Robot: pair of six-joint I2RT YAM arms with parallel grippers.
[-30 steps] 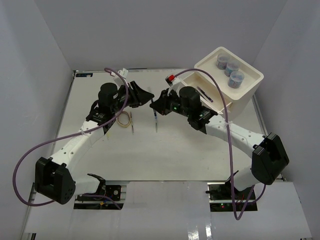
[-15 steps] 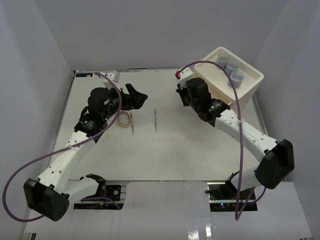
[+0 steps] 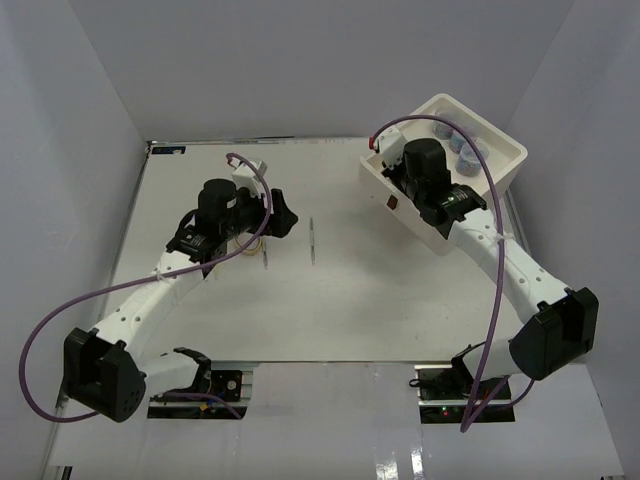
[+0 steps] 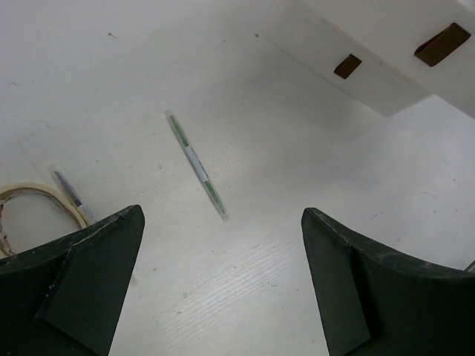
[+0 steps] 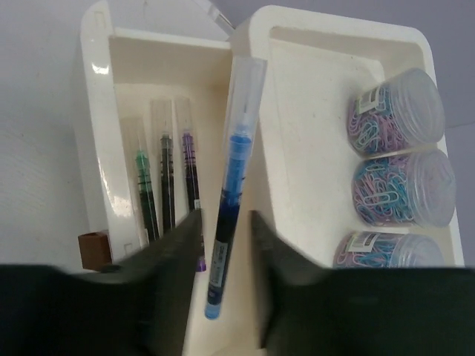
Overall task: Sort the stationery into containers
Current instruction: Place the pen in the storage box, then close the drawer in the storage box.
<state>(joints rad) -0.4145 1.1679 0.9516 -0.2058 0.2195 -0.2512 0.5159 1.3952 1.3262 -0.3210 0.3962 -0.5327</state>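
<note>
A blue pen (image 5: 228, 194) hangs upright between my right gripper's (image 5: 223, 216) slightly parted jaws, with a thin gap on each side. It is over the open top drawer (image 5: 96, 141) of the white box (image 3: 497, 172). Three pens (image 5: 165, 185), green, black and purple, lie in that drawer. Three jars of paper clips (image 5: 401, 189) stand in the tray on top. My left gripper (image 4: 223, 215) is open and holds nothing above the table. A green pen (image 4: 197, 165) lies just ahead of it. A short dark pen (image 4: 72, 194) and a tan roll of tape lie to its left.
The box's lower drawers show brown handles (image 4: 442, 43) in the left wrist view. The green pen (image 3: 312, 240) lies mid-table between the two arms. The roll of tape sits under the left wrist. White walls close in the table at the left, back and right.
My right arm swung from mid-table to above the open drawer with the blue pen, and its jaws have begun to part. My left gripper opened wide and drew back left.
</note>
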